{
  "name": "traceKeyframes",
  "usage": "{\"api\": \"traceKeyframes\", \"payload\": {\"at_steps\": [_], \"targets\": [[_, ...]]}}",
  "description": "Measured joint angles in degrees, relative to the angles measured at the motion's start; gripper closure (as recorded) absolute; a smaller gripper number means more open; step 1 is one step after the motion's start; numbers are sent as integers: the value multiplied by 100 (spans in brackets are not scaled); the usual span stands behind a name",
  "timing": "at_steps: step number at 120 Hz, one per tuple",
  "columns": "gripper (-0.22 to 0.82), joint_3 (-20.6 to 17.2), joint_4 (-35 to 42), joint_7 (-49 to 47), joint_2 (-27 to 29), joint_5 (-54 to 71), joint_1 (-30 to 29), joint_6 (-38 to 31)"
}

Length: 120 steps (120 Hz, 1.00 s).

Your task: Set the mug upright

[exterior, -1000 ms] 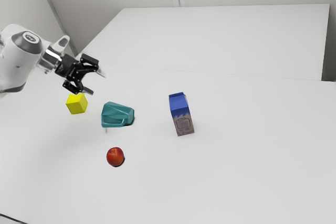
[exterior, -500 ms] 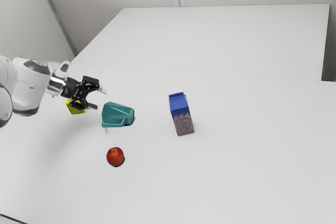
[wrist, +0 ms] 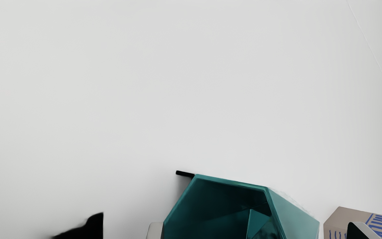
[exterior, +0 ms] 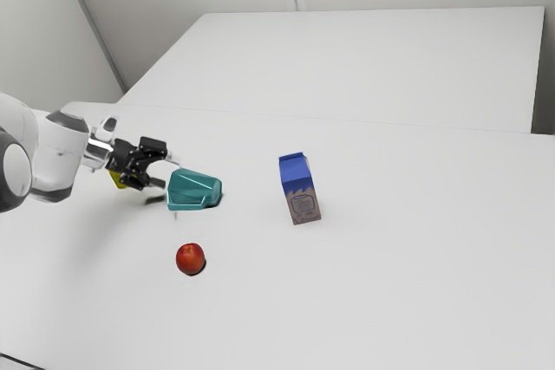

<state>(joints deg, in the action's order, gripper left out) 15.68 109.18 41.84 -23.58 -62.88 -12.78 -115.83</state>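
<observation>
Gripper (exterior: 166,172), exterior view: jaws apart, nothing held. Mug (exterior: 192,190): on its side on the table (exterior: 390,257), just beside the gripper; grasp and righting both outstanding. Wrist view: mug, open end toward gripper; milk carton (wrist: 337,223) beyond.

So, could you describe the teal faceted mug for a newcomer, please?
On the white table, right in front of the black gripper, the teal faceted mug lies on its side. Its open mouth sets it apart from the round red fruit and blue milk carton.
</observation>
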Motion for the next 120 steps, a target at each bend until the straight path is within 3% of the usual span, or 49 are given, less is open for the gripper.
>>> {"api": "traceKeyframes", "payload": {"at_steps": [70,76,100,120], "targets": [[2,-224,-13,388,-183,-416,30,-73],[9,-234,-9,407,-180,-444,30,-86],[55,-261,8,460,-148,-570,43,-141],[71,-356,7,475,-107,-578,48,-177]]}}
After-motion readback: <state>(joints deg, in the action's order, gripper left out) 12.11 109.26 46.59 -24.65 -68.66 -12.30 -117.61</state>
